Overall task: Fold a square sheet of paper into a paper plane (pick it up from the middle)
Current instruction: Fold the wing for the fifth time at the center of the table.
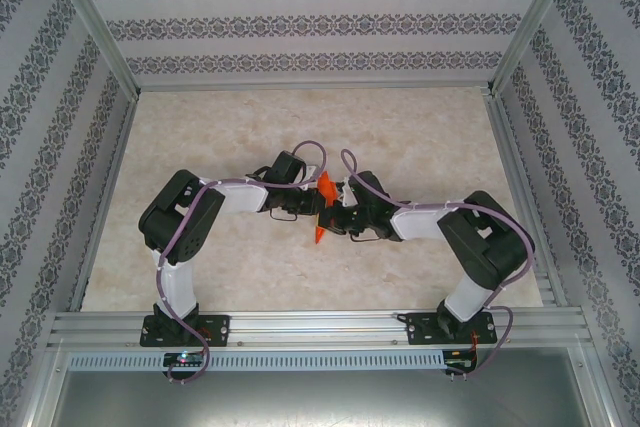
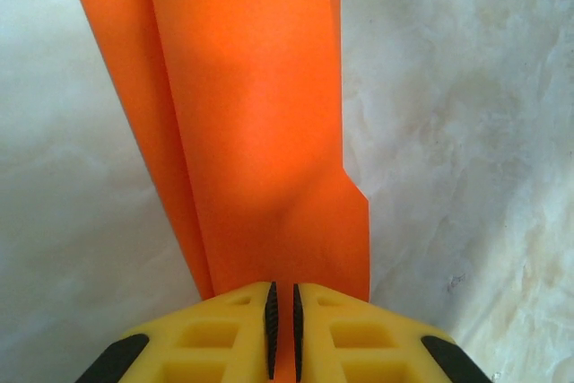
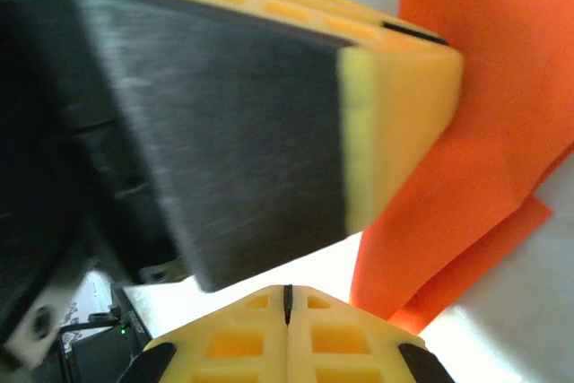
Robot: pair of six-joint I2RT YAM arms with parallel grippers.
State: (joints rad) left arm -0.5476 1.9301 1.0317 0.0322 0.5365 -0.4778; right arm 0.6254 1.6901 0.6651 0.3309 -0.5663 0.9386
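We had the left gripper (image 2: 283,298) pressed down on the orange paper (image 2: 260,132). Its two pads stood a little apart with the flat paper showing through the gap between them. The paper ran straight out ahead of the jaws as a long, layered strip with a crease along its length. Pressing on it partway along like that, we judged, kept the layers from springing open. It also left the rest of the length free for the other arm to work on.

The right gripper (image 3: 287,298) had its pads fully together with nothing between them. The paper lay beyond its tips and off to one side, apart from them, while a yellow finger of the left gripper loomed just in front of its jaws. Closed like that, it read to us as a blunt tool for pressing a fold rather than a grip. From above, the two grippers met tip to tip with the paper between them. Whether the paper's far end touched the table we could not tell.

The table (image 1: 400,137) beneath the jaws was a pale, marbled, matte surface. Walls (image 1: 300,27) papered in bands of dark ornament closed it in on three sides. An aluminium rail (image 1: 300,327) at the near edge carried both bases.
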